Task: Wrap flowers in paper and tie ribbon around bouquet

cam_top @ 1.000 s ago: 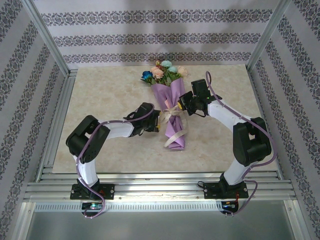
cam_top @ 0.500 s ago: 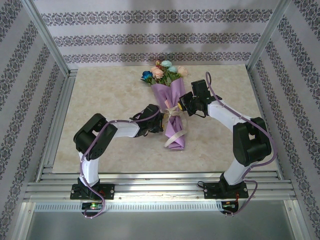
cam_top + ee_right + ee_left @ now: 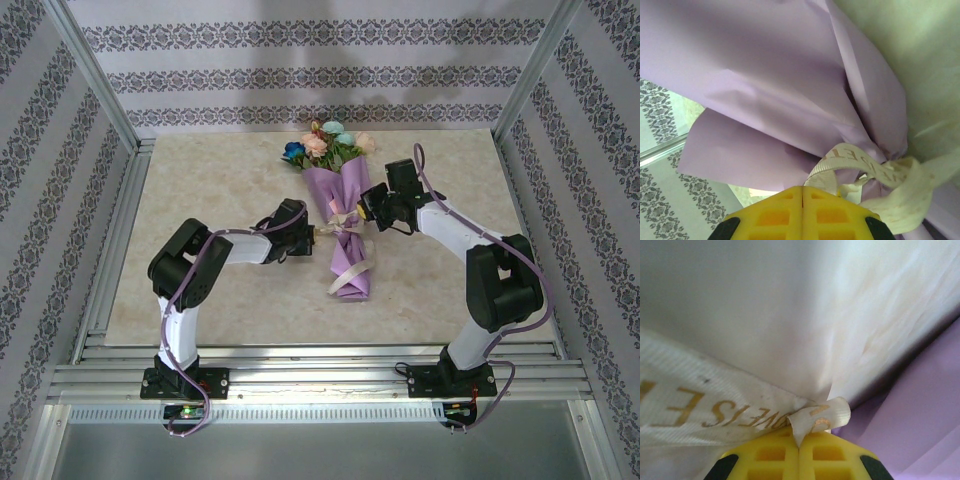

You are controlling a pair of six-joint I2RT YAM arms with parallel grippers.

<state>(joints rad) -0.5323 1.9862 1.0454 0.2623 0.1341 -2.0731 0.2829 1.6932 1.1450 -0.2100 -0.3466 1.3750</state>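
From above, we see the bouquet [image 3: 338, 205] lying on the marbled surface [image 3: 200, 180]. Its long axis runs from 12 to 6 o'clock. The flowers [image 3: 328, 148] point to 12, and the narrow tail of the lilac paper [image 3: 350, 270] points to 6. The cream ribbon [image 3: 341, 222] crosses the waist. The left pincer [image 3: 311, 232] reaches it from 9 o'clock and the right pincer [image 3: 364, 208] from 3 o'clock.

In the left wrist view, the left pincer [image 3: 799, 439] has its yellow pads [image 3: 772, 452] pressed together on a curled ribbon [image 3: 822, 417] end. A wide band of the ribbon runs off toward 9 o'clock and bears gold capitals. We make out roughly "OVE IS E", which is blurred and cut off. Lilac paper [image 3: 920, 405] lies at 4 o'clock.

In the right wrist view, the right pincer [image 3: 803, 194] is clamped with a ribbon [image 3: 880, 170] strand caught at its seam. The knot sits toward 3 o'clock, and its faint lettering is unreadable to us. The paper [image 3: 765, 75] folds spread toward 11 o'clock.
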